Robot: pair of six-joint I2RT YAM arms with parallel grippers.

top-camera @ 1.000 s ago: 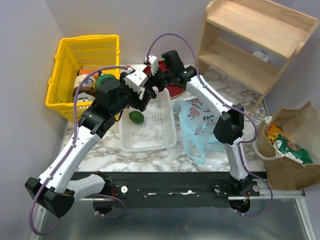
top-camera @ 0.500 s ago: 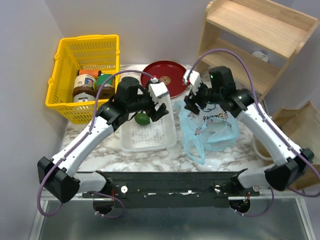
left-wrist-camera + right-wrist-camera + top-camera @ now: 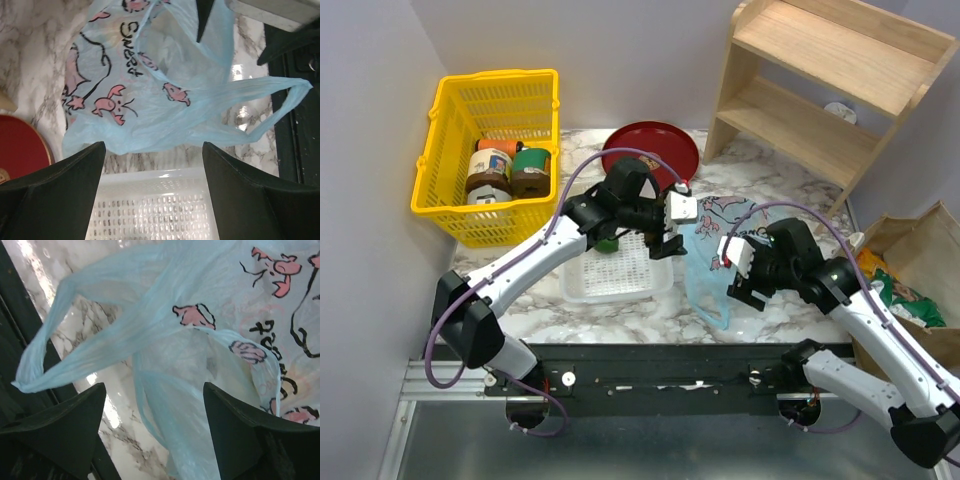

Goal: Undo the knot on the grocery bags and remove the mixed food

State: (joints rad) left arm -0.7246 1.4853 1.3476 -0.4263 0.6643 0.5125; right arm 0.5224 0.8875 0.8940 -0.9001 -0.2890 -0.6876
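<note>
The light-blue plastic bag (image 3: 708,245) with pink print lies slack on the marble, its mouth loose and one handle loop (image 3: 47,357) stretched toward the near edge. My left gripper (image 3: 665,243) hangs open over the right rim of the white tray (image 3: 155,210), and the blue bag (image 3: 150,95) is just beyond its fingertips. My right gripper (image 3: 742,288) is open at the bag's near right side, with the bag's film (image 3: 200,325) in front of its fingers and nothing gripped. A green lime (image 3: 607,243) lies in the tray, half hidden under the left arm. The brown paper bag (image 3: 920,345) stands at the far right.
A yellow basket (image 3: 445,205) holding jars stands at the back left. A red plate (image 3: 645,148) lies behind the tray, and a wooden shelf (image 3: 840,70) fills the back right. A green crisp bag (image 3: 902,292) and an orange packet (image 3: 868,262) show inside the paper bag.
My left gripper has moved right, from over the tray to the tray's right rim beside the blue bag. The right arm has swung from behind the bag to its near right side.
</note>
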